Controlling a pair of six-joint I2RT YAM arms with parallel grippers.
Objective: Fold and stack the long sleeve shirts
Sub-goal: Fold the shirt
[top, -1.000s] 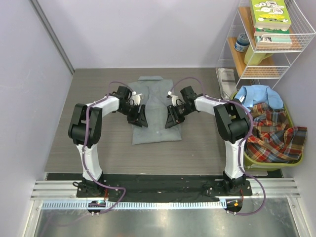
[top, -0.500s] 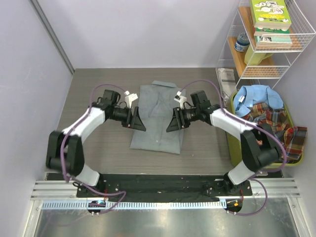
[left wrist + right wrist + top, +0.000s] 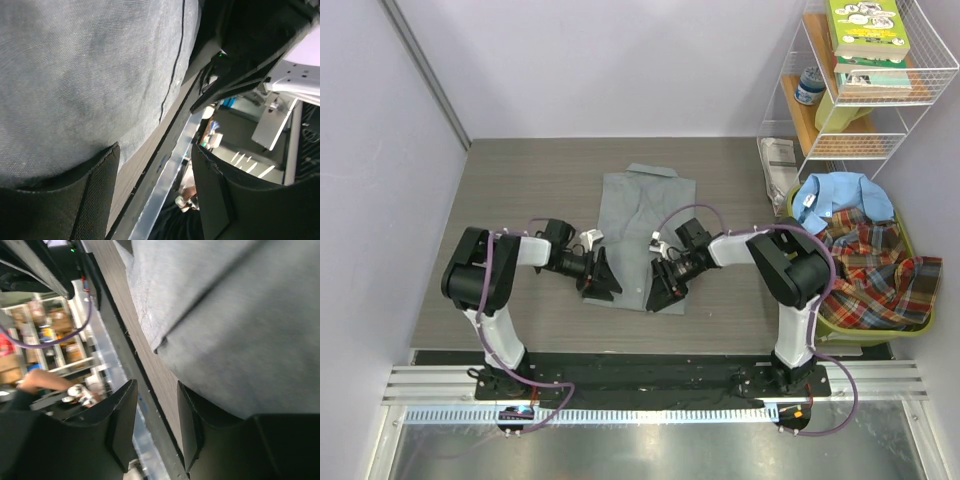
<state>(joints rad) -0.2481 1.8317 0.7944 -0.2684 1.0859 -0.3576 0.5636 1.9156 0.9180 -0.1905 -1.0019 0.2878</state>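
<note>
**Grippers.** The left gripper (image 3: 603, 278) and the right gripper (image 3: 663, 290) sit low at the near-middle of the table (image 3: 510, 190). One is at each near corner of the grey shirt (image 3: 642, 220). In both wrist views the jaws stand apart with the table surface and its near edge in the gap. Both grippers are therefore released and hold nothing.

**Grey shirt.** It lies flat at the middle of the table, collar toward the far edge. The sleeves are not visible at either side, so the lengthwise fold appears done. The crosswise fold, hem toward collar, is judged to be outstanding.

**Other shirts.** At the right edge of the table, a basket (image 3: 860, 333) holds the blue shirt (image 3: 840, 195) and the plaid shirt (image 3: 875, 275), both crumpled. Neither is folded, and no stack exists yet.
</note>
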